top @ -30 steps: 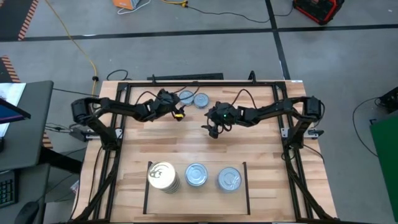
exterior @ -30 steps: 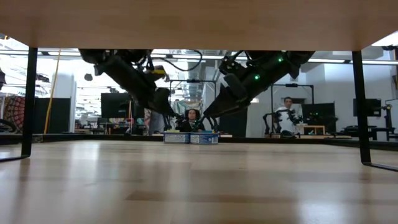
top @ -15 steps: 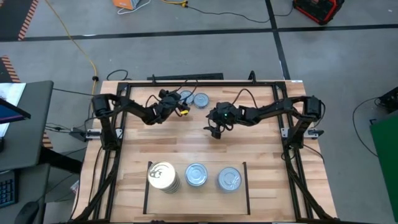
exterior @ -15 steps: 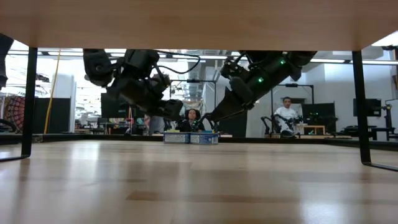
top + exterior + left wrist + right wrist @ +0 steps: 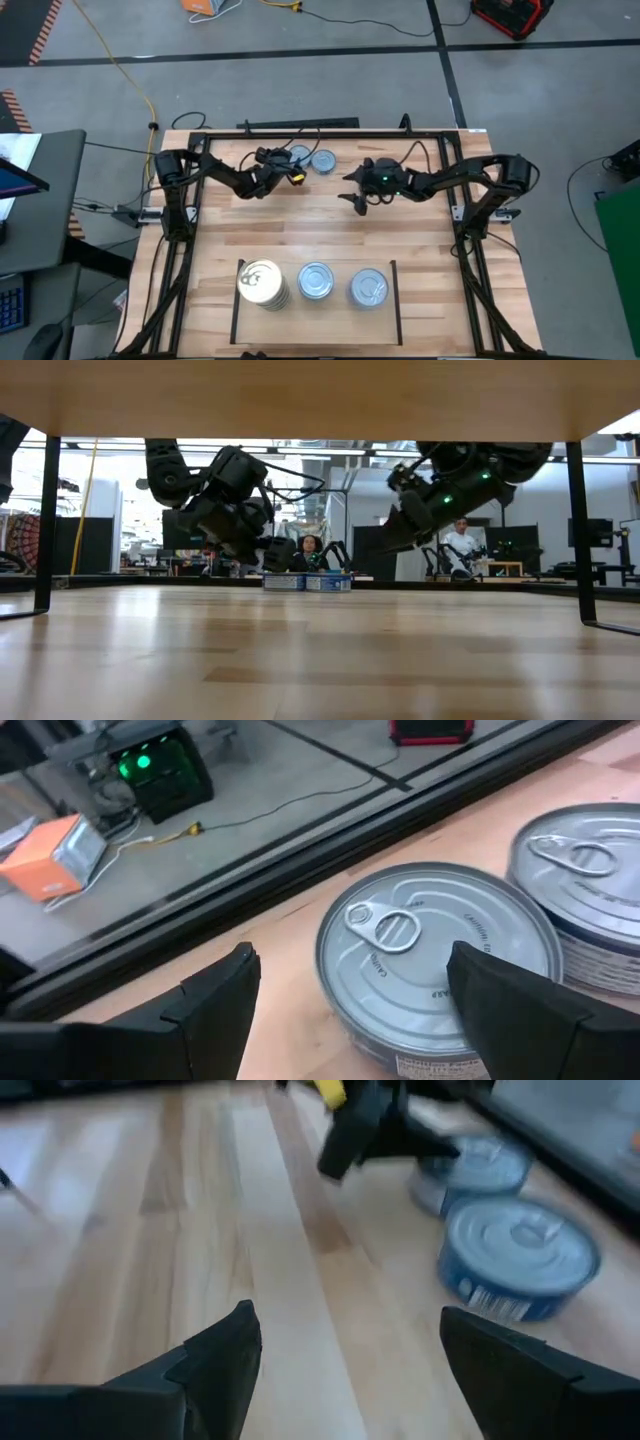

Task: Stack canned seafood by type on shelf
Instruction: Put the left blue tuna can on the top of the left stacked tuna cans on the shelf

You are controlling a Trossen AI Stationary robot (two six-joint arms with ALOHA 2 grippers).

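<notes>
Left fingers (image 5: 215, 1005) spread wide astride a silver-topped tin (image 5: 435, 955), not gripping; right fingers (image 5: 220, 1355) open nearby.

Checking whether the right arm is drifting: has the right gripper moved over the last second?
Yes. In the high view the right gripper has shifted toward the table's right side and slightly toward the far edge, judged against the silver can near that edge.

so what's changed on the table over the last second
The right gripper swung from mid-table toward the right and back edge, jaws open and empty. The left gripper drew in over the nearer of the two loose silver-topped cans at the back, jaws open on either side of it, not yet holding it. Those cans and the three stacks on the shelf stayed put.
</notes>
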